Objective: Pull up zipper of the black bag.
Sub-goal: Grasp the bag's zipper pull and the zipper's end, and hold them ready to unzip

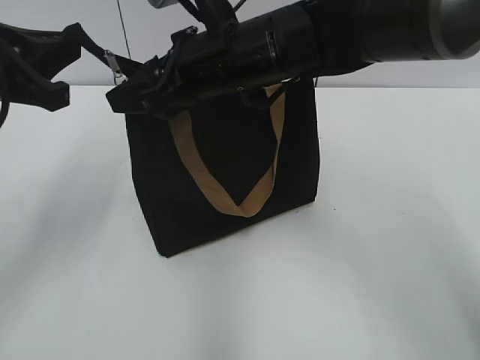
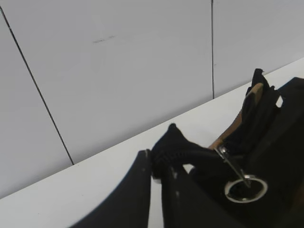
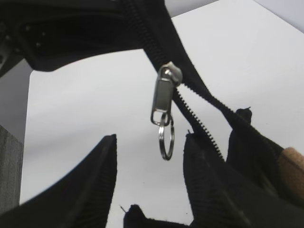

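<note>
On the black bag (image 1: 225, 172), left hand (image 1: 79, 41) pinches the zipper (image 3: 164, 97) tape; right hand (image 3: 147, 180) hangs released.

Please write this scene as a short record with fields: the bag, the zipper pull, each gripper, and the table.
bag: black bag stands upright on the white table, one tan handle hanging down its front
zipper: zipper tape stretched taut off the bag's top left corner
pull: silvery pull with a small ring hangs free, not gripped
left gripper: left gripper shut on the zipper tape end
right gripper: right gripper open, fingers either side of the pull, below it
</note>
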